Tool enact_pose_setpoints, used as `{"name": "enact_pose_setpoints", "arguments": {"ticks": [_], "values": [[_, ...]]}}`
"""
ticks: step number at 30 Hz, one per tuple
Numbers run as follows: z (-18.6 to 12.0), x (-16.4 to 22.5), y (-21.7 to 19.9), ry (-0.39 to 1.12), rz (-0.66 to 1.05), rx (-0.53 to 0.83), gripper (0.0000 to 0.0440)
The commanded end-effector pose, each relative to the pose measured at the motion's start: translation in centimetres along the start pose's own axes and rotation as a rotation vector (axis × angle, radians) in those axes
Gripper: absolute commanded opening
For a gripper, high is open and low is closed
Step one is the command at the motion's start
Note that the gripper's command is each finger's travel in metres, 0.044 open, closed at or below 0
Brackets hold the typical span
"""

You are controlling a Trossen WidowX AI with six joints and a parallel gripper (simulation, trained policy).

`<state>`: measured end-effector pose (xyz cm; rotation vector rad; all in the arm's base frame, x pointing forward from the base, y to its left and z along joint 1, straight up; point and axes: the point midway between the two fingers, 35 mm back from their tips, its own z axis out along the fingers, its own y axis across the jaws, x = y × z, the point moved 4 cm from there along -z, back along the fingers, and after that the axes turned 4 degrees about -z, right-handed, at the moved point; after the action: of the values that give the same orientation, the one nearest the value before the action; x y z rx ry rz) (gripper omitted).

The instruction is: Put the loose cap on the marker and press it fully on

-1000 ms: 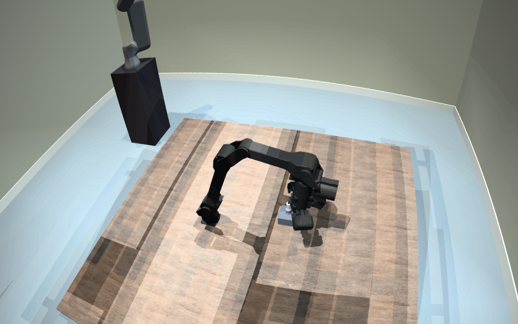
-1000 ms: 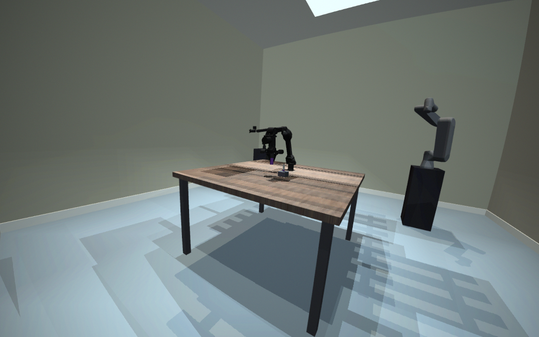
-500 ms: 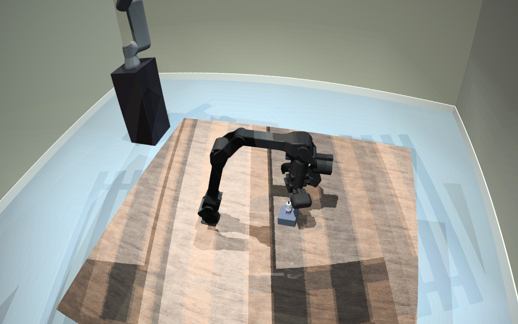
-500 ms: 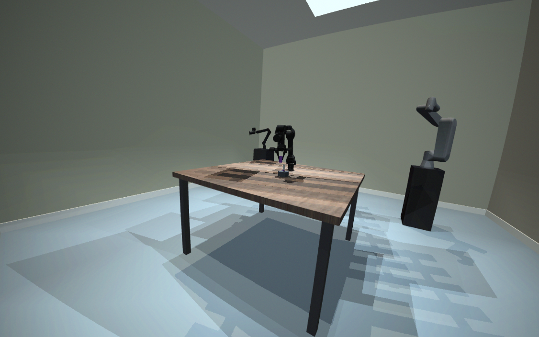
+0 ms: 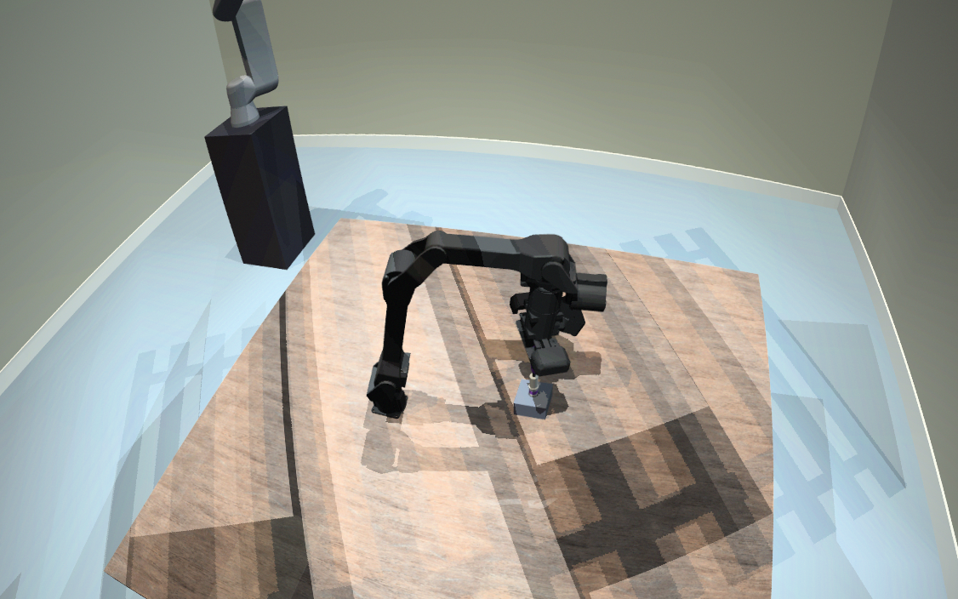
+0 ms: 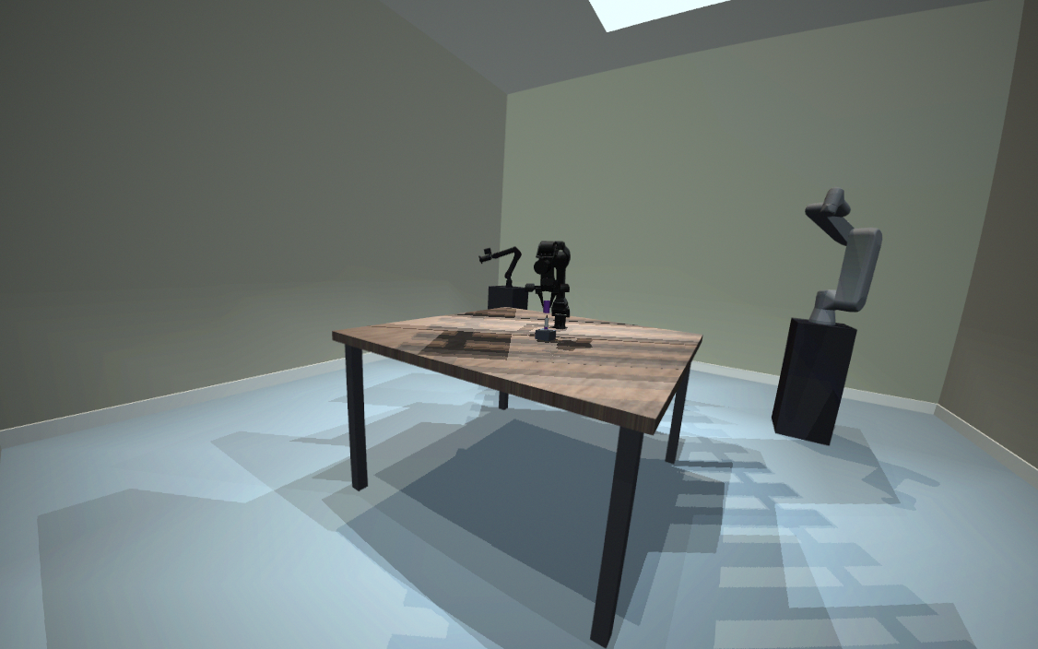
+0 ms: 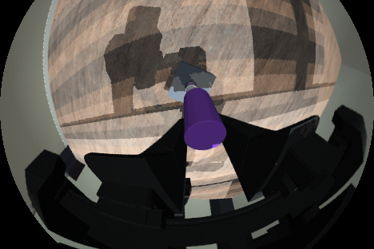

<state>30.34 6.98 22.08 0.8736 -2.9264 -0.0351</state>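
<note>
My gripper (image 6: 546, 305) (image 7: 200, 120) is shut on the purple cap (image 6: 546, 307) (image 7: 203, 108), one finger on each side. The holder block (image 5: 530, 407) (image 6: 545, 335) (image 7: 183, 72) is a blue-grey block on the table. The marker (image 5: 533, 384) (image 6: 546, 322) (image 7: 192, 88) stands upright in it, with a light grey body. In the exterior view the cap is right above the marker's top, with a thin gap seen between them. In the wrist view the cap covers the marker's upper part, so exact alignment is hard to tell. In the top view the gripper hides most of the cap.
The wooden table (image 5: 408, 521) (image 6: 587, 383) carries the arm's base (image 5: 388, 397) to the left of the block in the top view. A grey arm on a black pedestal (image 5: 263, 193) (image 6: 813, 383) stands off the table. Another black arm (image 6: 513, 264) stands behind the table.
</note>
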Motion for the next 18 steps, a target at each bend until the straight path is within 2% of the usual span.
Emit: {"name": "enact_pose_setpoints", "arguments": {"ticks": [1,18], "values": [[0.4,0.3,0.2,0.016,-0.006,-0.004,0.0],[4.1,0.3,0.2,0.063,-0.052,-0.039,0.0]]}}
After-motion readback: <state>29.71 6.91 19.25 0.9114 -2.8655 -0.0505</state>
